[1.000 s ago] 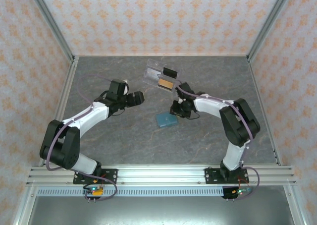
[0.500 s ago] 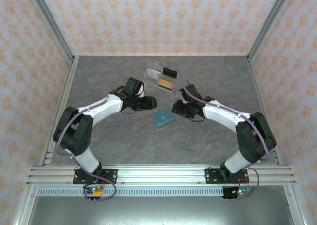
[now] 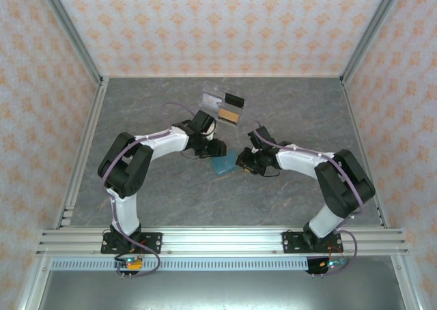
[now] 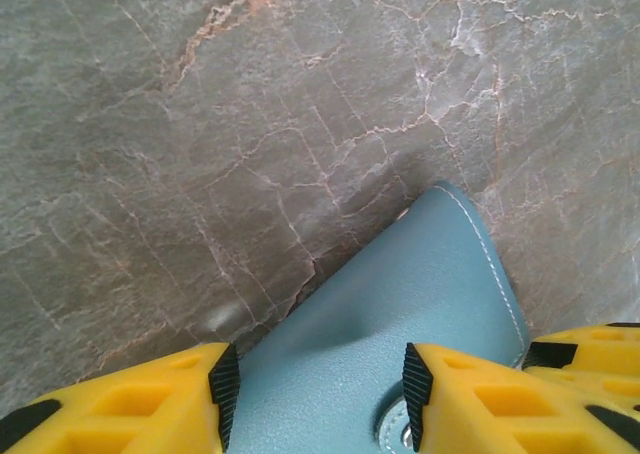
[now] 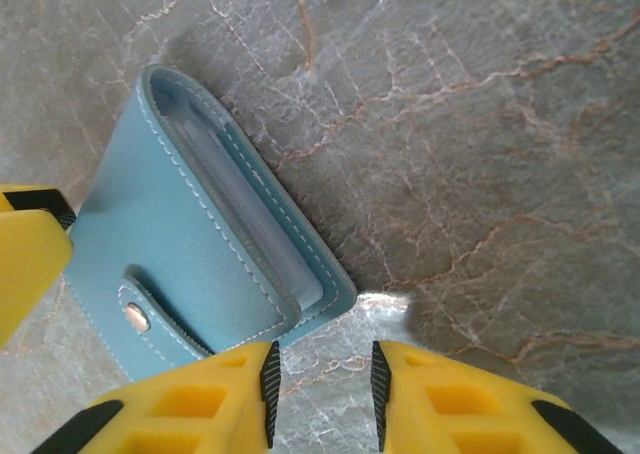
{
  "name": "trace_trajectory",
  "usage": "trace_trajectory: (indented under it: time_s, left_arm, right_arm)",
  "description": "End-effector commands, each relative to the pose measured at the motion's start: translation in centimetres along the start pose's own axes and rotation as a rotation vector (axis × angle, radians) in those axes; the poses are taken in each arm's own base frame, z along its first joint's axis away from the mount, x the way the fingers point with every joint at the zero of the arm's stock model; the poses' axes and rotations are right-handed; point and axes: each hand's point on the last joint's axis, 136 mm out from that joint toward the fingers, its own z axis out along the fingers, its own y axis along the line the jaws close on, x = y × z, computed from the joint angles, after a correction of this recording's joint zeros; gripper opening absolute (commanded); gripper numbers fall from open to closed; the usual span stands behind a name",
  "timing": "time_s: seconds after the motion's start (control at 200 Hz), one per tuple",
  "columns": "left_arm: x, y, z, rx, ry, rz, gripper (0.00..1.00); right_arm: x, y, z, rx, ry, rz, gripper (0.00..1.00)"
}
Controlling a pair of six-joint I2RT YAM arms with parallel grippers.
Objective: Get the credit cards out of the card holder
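Near the middle of the table (image 3: 157, 194) lies the card holder (image 3: 223, 164), flat and closed, its strap fastened by the snap (image 5: 133, 317). It looks to me like soft stitched leather: light, limp, and likely to slide on the smooth stone-patterned top if pushed from one side only. Along its open short edge I see pale clear sleeves (image 5: 240, 194); that edge is where I judge the cards must come out, once the strap is undone. I would pin one short end and work at the strap or the sleeve edge with the other arm.

My left gripper (image 4: 315, 394) hangs low over the holder with its jaws apart, the snap end between them, clamped on nothing that I can see. My right gripper (image 5: 325, 389) sits just beside the holder's corner, jaws narrowly parted with only bare table between them, grasping nothing.

Farther back, apart from both arms, rests a clear plastic piece (image 3: 213, 100). Toward the bases the table is bare, which leaves room to drag or lift; the frame rails (image 3: 85, 139) and the walls stand well away.
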Motion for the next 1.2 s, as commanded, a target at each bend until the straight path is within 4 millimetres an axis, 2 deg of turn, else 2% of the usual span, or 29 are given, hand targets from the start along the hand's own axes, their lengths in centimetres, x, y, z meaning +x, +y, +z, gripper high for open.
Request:
trace_trajectory:
  time_s: [0.0, 0.2, 0.225, 0.415, 0.47, 0.591, 0.671, 0.781, 0.906, 1.196]
  left_arm:
    - [1.1, 0.0, 0.4, 0.000, 0.066, 0.004, 0.47]
    - [2.7, -0.1, 0.5, 0.043, 0.107, -0.021, 0.39]
    - [2.5, -0.9, -0.3, 0.070, 0.088, -0.013, 0.38]
    - [3.3, -2.0, -0.6, 0.161, 0.083, -0.064, 0.35]
    - [3.4, -1.9, -0.8, 0.161, 0.076, -0.074, 0.35]
    - [3.5, -0.6, -1.6, 0.088, 0.052, -0.075, 0.37]
    - [3.3, -0.1, -1.8, 0.064, 0.036, -0.097, 0.40]
    - [3.2, 0.1, -1.4, 0.076, 0.018, -0.162, 0.42]
    - [3.4, 0.6, -0.6, 0.083, 0.001, -0.245, 0.42]
    - [3.6, 0.4, 0.3, 0.124, 0.005, -0.292, 0.41]
  right_arm:
    - [-0.8, 1.0, 0.5, -0.019, -0.011, 0.001, 0.30]
    - [-2.1, 1.3, 1.4, 0.009, -0.035, -0.011, 0.28]
    - [-2.3, 1.4, 1.5, 0.012, -0.037, -0.015, 0.28]
    - [-3.7, 1.9, 2.0, 0.050, -0.056, -0.051, 0.27]
    - [-4.1, 1.9, 1.7, 0.069, -0.067, -0.069, 0.28]
    - [-5.0, 1.6, -0.3, 0.124, -0.121, -0.135, 0.32]
    - [-4.3, 2.1, -0.8, 0.100, -0.084, -0.180, 0.36]
    - [-2.4, 2.1, -0.5, 0.079, 0.006, -0.209, 0.38]
    - [-1.1, 1.9, -0.2, 0.066, 0.058, -0.221, 0.33]
    - [-0.3, 1.2, 1.2, 0.075, 0.121, -0.209, 0.25]
